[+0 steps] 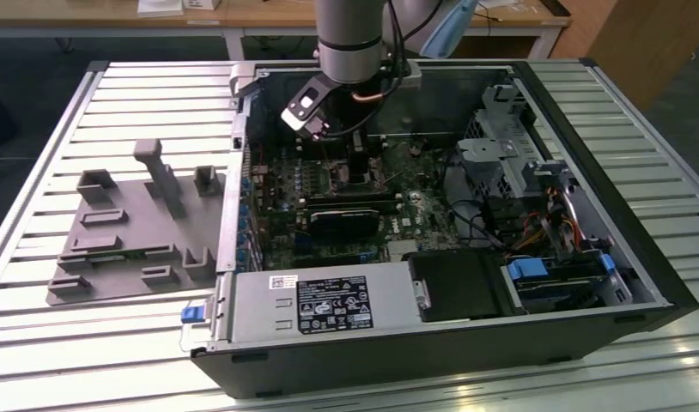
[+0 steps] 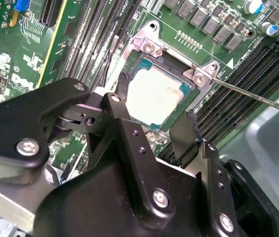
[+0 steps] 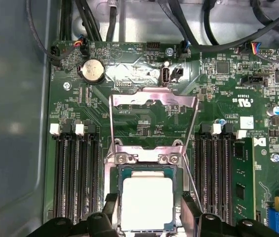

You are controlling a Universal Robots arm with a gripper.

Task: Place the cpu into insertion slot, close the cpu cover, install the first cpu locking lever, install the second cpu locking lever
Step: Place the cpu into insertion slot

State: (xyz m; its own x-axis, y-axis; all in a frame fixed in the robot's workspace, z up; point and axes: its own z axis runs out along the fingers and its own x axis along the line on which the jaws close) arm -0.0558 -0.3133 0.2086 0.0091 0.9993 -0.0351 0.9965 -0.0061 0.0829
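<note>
Gripper (image 2: 154,101) sits low over the board, jaws spread. We note one black finger (image 3: 191,212) on each side of the cpu (image 3: 147,202), close to its edges; we cannot tell whether they touch it. The cpu lies flat in the slot (image 2: 169,59), silvery top up, green border showing.

Just past it, the cover (image 3: 154,97) stands open on its two-screw hinge, and we see the board through its window. One thin wire lever (image 2: 258,96) sticks out free from a corner of the slot, angled away over the memory slots (image 3: 75,177). These long black strips run along both sides of the slot.

Farther on we log a coin cell (image 3: 93,70), then black cables (image 3: 213,29) by the case wall.

In the exterior view the arm (image 1: 352,43) reaches down into the open case (image 1: 441,365), which lies on a slatted table (image 1: 51,112). A grey fixture (image 1: 132,245) rests on the table, to the exterior view's left of the case.
</note>
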